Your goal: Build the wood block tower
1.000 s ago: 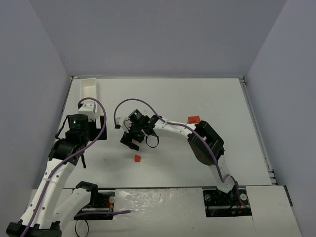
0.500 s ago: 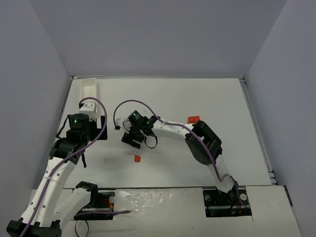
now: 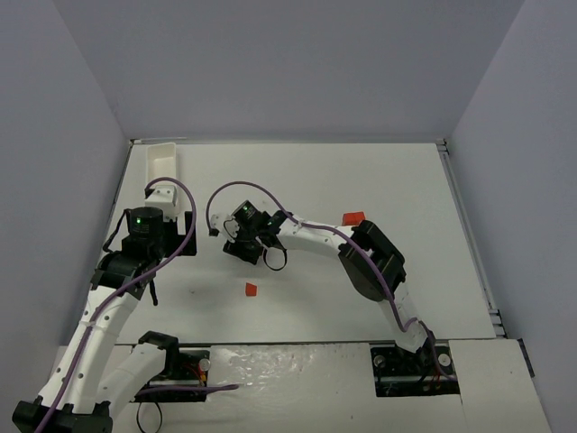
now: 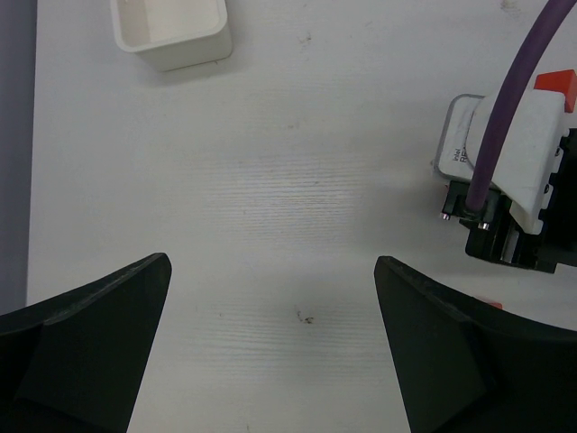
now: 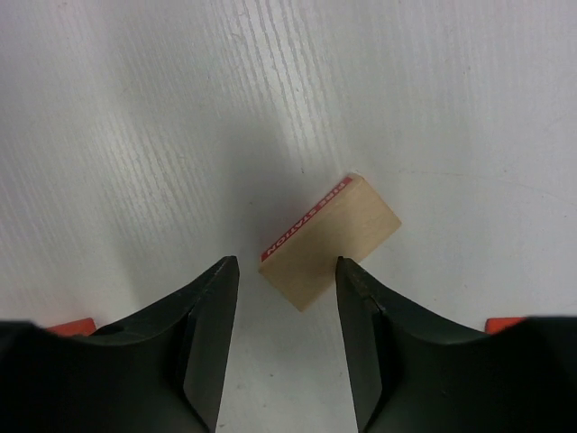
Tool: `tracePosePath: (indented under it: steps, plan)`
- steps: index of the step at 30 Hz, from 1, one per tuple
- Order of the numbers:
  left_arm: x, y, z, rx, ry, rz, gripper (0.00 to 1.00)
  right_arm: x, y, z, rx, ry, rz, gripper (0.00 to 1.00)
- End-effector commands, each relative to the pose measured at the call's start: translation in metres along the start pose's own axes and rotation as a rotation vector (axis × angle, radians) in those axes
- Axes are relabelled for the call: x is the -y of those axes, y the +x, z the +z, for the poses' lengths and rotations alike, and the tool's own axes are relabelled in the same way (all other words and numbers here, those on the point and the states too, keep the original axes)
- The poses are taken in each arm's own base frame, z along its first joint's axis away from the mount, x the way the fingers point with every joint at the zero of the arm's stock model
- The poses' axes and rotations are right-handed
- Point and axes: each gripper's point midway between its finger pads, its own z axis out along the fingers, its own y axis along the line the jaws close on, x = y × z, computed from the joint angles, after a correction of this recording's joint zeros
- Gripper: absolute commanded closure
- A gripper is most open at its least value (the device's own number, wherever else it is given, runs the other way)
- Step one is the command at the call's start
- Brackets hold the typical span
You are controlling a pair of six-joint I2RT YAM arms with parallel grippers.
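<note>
Grasp step, I judge, with nothing stacked yet: the right gripper (image 5: pixel 287 271) hangs with fingers apart, unclamped, astride the skewed tan block (image 5: pixel 334 239), a red cube (image 3: pixel 251 290) at its 6 o'clock, so the next move calls for squaring up, squeezing and lifting, while the left gripper (image 4: pixel 272 271) gapes wide.

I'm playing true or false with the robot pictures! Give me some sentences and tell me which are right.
1. The right gripper has a finger on each side of a tan block. True.
2. The left gripper holds a red block. False: it is wide open with nothing in it.
3. The tan block has red letters along one side. True.
4. The white tray is full of blocks. False: no blocks show in it.
5. The two red blocks are stacked together. False: one red block lies on the table apart from the small red block.
</note>
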Motion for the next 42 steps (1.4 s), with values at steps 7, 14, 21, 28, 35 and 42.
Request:
tracePosePath:
  steps: [7,14,21,28,35,42]
  plan:
    - [0.004,-0.017,0.001,0.057,0.021,-0.007,0.05,0.025,-0.039,-0.039,0.107,0.081,0.031,0.83]
    - [0.004,-0.016,0.001,0.056,0.021,-0.007,0.05,0.04,-0.043,-0.051,0.116,0.156,0.123,0.52]
    - [0.004,-0.016,0.001,0.055,0.022,-0.007,0.05,0.052,-0.032,-0.041,0.085,0.259,0.31,0.5]
    - [0.003,-0.017,-0.001,0.06,0.019,-0.008,0.05,0.042,-0.041,-0.029,0.112,0.25,0.4,0.5]
    - [0.003,-0.017,-0.001,0.063,0.02,-0.01,0.05,0.027,-0.045,-0.009,0.114,0.232,0.462,0.5]
    - [0.003,-0.017,-0.002,0.066,0.022,-0.009,0.05,0.033,-0.025,0.006,0.069,0.287,0.47,0.53]
